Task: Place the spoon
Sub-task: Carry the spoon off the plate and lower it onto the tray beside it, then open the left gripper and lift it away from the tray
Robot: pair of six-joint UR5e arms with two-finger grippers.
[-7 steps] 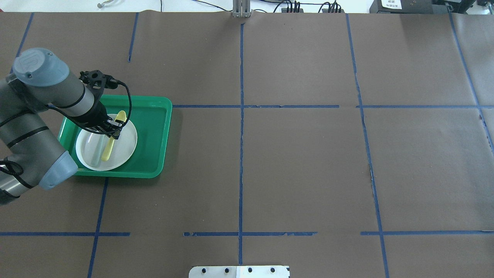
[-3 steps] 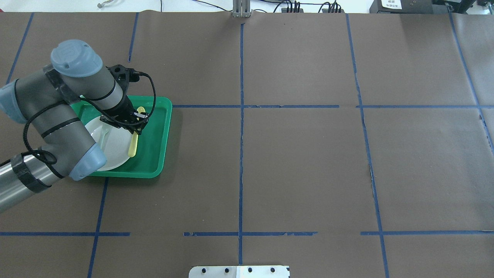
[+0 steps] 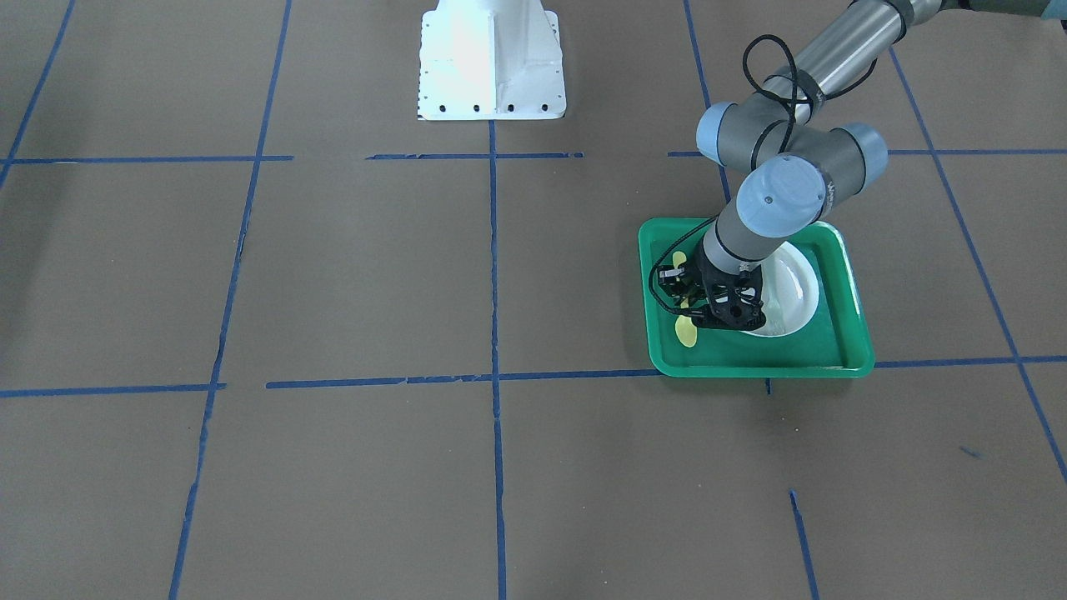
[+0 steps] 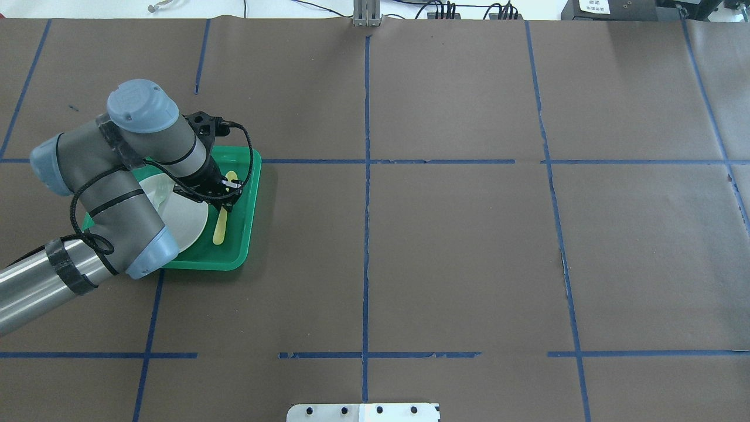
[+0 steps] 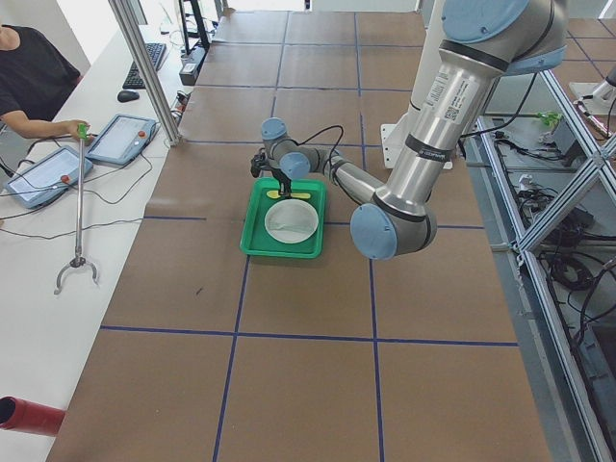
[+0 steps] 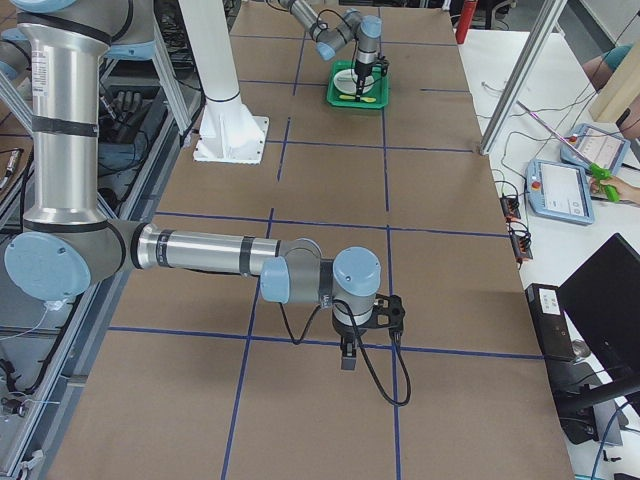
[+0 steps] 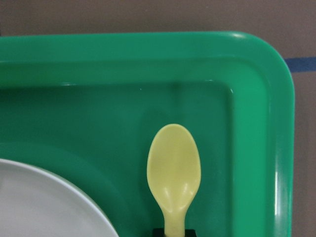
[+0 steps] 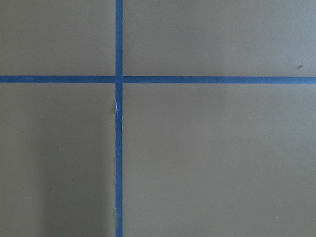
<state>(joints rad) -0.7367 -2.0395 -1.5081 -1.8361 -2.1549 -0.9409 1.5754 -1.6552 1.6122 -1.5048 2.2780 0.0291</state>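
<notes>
My left gripper (image 4: 226,196) is shut on the yellow spoon (image 4: 220,230), gripping it near the neck. It holds the spoon low over the floor of the green tray (image 4: 256,176), just right of the white plate (image 4: 187,221). The left wrist view shows the spoon's bowl (image 7: 174,168) over the tray floor (image 7: 98,123), with the plate's rim (image 7: 44,207) at the lower left. In the front-facing view the spoon's bowl (image 3: 686,333) sticks out below the gripper (image 3: 688,297). I cannot tell if the spoon touches the tray. My right gripper (image 6: 347,356) shows only in the exterior right view; it is empty, but whether it is open or shut is unclear.
A pale grey-green fork (image 4: 159,195) lies on the plate, mostly hidden under my left arm. The tray sits at the table's left, on brown paper with blue tape lines. The robot's white base (image 3: 490,62) stands at mid-table. An operator (image 5: 29,82) sits beyond the far edge.
My left arm has carried the spoon to the right, from over the plate to over the tray floor beside it. The gripper has stayed shut on it.
</notes>
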